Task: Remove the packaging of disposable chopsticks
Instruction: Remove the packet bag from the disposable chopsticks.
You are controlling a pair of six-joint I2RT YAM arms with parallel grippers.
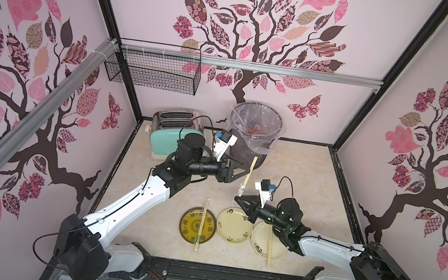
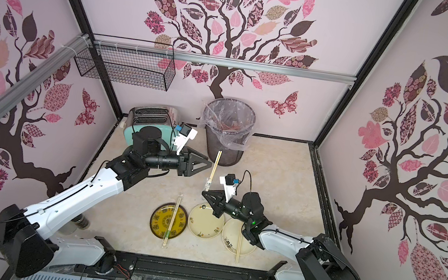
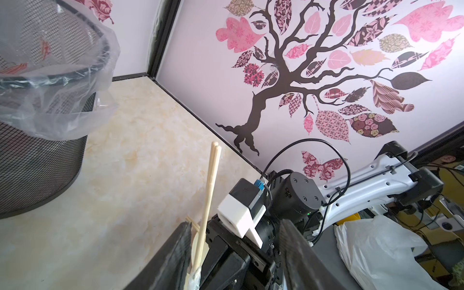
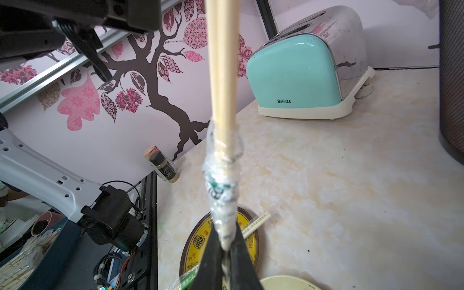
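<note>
My right gripper (image 4: pixel 226 247) is shut on the crumpled clear packaging (image 4: pixel 222 180) bunched round the lower end of a pair of disposable chopsticks (image 4: pixel 222 62), which stands up and away from it. In both top views this pair (image 1: pixel 248 175) rises toward the bin. My left gripper (image 1: pixel 245 168) is open beside its upper half, the sticks (image 3: pixel 209 200) close to one finger (image 3: pixel 175 256) and gripped by neither. A sleeved pair (image 1: pixel 201 225) lies across the yellow plate (image 1: pixel 187 226). A bare pair (image 1: pixel 269 248) lies on the right cream plate (image 1: pixel 261 244).
A mesh bin with a clear liner (image 1: pixel 255 127) stands at the back, just behind the held sticks. A mint toaster (image 1: pixel 175 133) is at the back left, and a wire basket (image 1: pixel 154 72) hangs above it. A cream plate (image 1: pixel 234 224) sits in the middle. A small bottle (image 4: pixel 163 165) stands by the left wall.
</note>
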